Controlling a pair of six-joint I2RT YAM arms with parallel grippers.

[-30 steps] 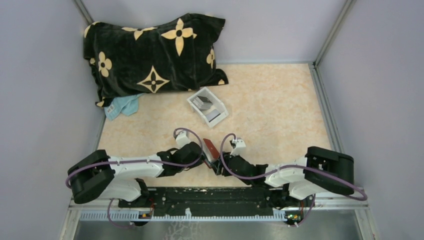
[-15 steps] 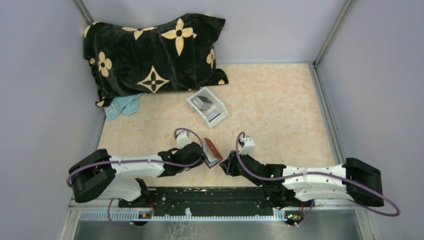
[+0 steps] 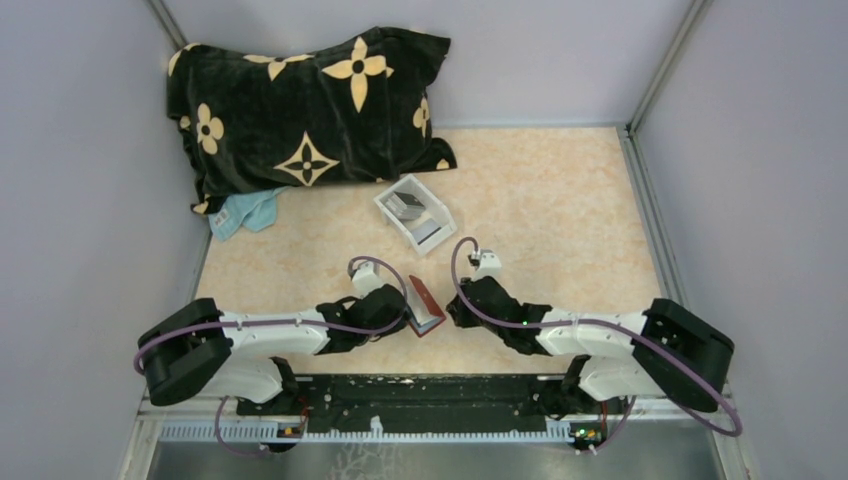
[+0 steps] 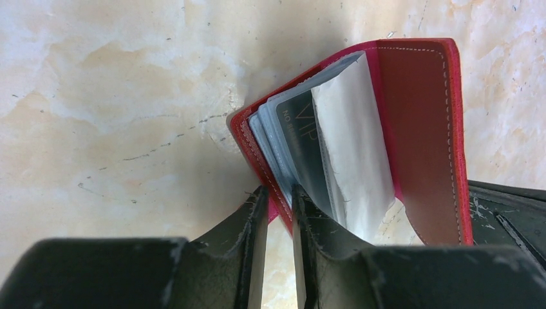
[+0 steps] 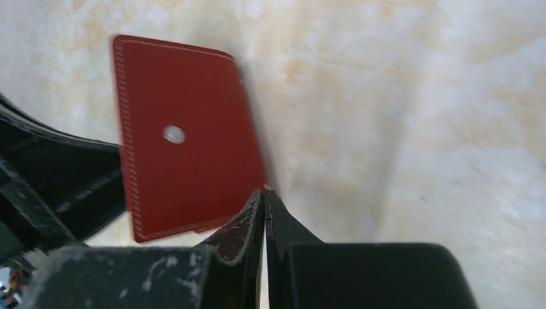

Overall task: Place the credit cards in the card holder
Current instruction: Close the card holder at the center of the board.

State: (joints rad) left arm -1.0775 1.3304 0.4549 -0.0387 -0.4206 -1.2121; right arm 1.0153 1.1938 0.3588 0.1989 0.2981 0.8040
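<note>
The red card holder hangs open in the left wrist view, its clear sleeves fanned out. A dark credit card marked VIP sits in one sleeve, with paler cards behind it. My left gripper is shut on the holder's red cover edge. From above, the card holder stands tilted between both arms. My right gripper is shut on nothing, its tips just off the lower right corner of the holder's red outer face. More credit cards lie in a white tray.
A black pillow with tan flower shapes fills the back left corner, with a light blue cloth beside it. Grey walls close in the table on three sides. The arm bases line the near edge.
My right gripper let go near the holder, drew back to the right, shut, and now sits close beside the holder again. The left gripper kept its hold without moving.
</note>
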